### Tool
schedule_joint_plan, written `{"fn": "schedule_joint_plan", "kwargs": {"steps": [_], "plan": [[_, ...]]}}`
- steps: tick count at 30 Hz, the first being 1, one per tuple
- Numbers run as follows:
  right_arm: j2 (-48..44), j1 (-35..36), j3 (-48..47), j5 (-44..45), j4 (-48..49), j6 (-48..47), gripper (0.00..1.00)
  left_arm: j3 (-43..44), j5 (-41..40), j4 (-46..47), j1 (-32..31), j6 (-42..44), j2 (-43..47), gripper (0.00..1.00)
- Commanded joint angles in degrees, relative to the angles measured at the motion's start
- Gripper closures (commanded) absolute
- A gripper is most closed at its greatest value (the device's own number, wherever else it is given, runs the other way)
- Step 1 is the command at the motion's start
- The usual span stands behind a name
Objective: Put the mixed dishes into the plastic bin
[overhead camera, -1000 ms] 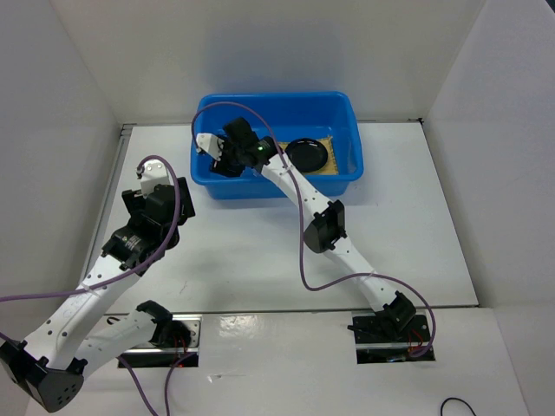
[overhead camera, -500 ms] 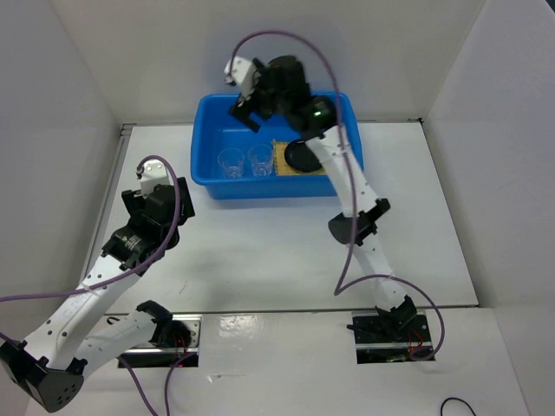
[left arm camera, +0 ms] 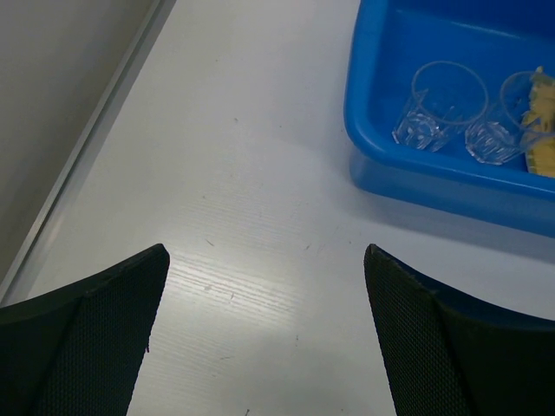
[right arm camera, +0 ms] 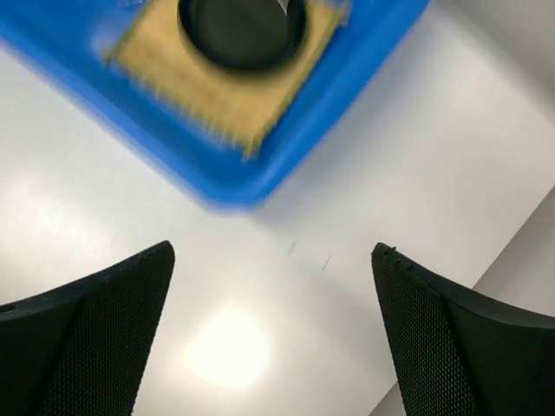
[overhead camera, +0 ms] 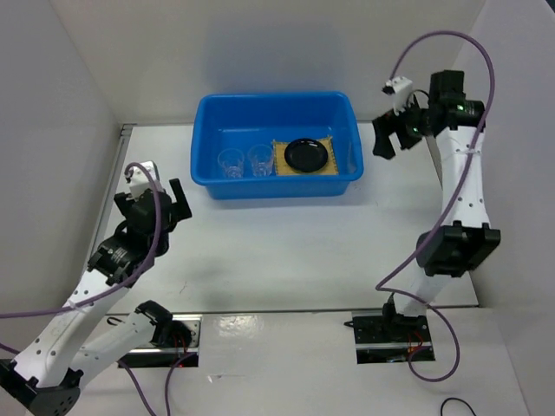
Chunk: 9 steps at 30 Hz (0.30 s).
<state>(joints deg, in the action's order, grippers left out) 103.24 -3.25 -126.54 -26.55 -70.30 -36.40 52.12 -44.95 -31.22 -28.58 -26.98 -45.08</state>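
The blue plastic bin (overhead camera: 277, 186) stands at the back of the table. Inside it are two clear cups (overhead camera: 231, 163) (overhead camera: 259, 159) standing side by side, and a tan bamboo mat (overhead camera: 328, 166) with a black round dish (overhead camera: 306, 154) lying on it. My right gripper (overhead camera: 390, 137) hangs raised just right of the bin, open and empty. Its wrist view, blurred, shows the bin's corner (right arm camera: 347, 95), the mat (right arm camera: 217, 95) and the dish (right arm camera: 243, 26) beyond the open gripper (right arm camera: 270, 247). My left gripper (overhead camera: 154, 208) is open over bare table left of the bin; its view shows both cups (left arm camera: 442, 104) (left arm camera: 507, 117).
White walls close in the table on the left, back and right; the right arm stands close to the right wall (overhead camera: 512, 130). A metal strip (left arm camera: 87, 139) runs along the table's left edge. Both arm bases sit at the near edge.
The right gripper opened inside the bin, leaving a cup next to the other one, then rose and swung out to the right of the bin. The left arm shifted slightly left.
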Motion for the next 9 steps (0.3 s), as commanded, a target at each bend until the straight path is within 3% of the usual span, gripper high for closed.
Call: {"fn": "schedule_joint_plan", "kwargs": {"steps": [1,6,9], "plan": [[-14.3,-3.5,16.1,-6.9,2.4,-2.3,0.01,0.0,1.9,4.0,0.4,1.8,4.9,0.01],[-34.0,-4.8,44.0,0.2,16.1,-1.3,0.01,-1.8,5.8,6.9,0.4,0.5,11.8,0.01],[-40.6,-4.8,49.9,3.6,17.7,0.2,0.01,-3.6,9.7,8.8,0.4,1.2,15.0,0.01]]}}
